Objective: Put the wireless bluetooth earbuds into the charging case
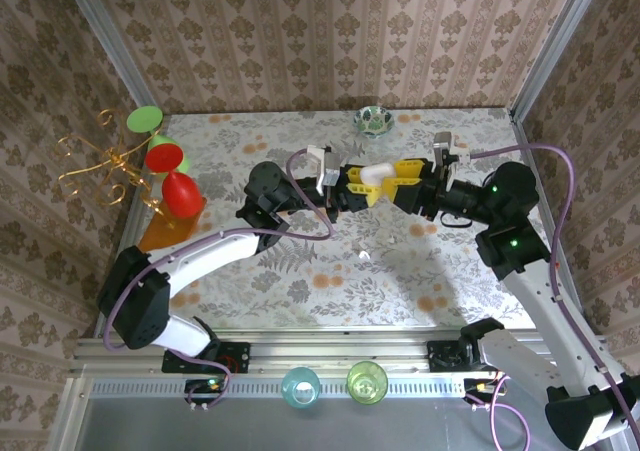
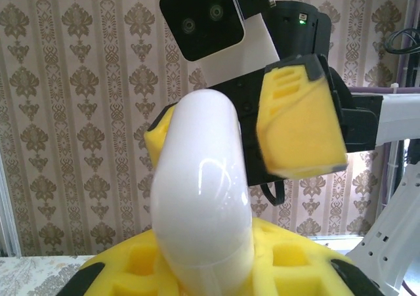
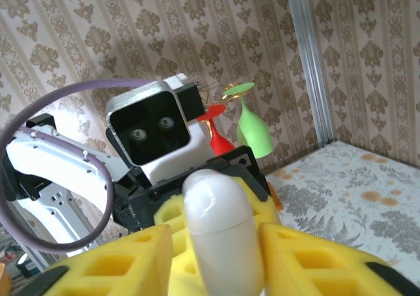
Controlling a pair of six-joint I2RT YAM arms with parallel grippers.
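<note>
A white pebble-shaped charging case (image 1: 378,173) hangs in mid-air above the middle of the table, lid closed, between both grippers. My left gripper (image 1: 368,186) is shut on its lower end; in the left wrist view the case (image 2: 200,191) rises from between those yellow pads (image 2: 308,260). My right gripper (image 1: 398,178) meets it from the right, open, one finger (image 2: 302,122) standing clear of the case's side. In the right wrist view the case (image 3: 216,217) stands between that gripper's yellow fingers (image 3: 321,256). A tiny white speck (image 1: 363,256) on the table may be one of the earbuds.
Red (image 1: 180,193) and green (image 1: 145,119) plastic wine glasses stand by a gold wire stand (image 1: 100,166) at the left edge. A small glass bowl (image 1: 372,121) sits at the back. Blue (image 1: 300,385) and green (image 1: 366,381) cups stand on the near rail. Patterned walls enclose the table.
</note>
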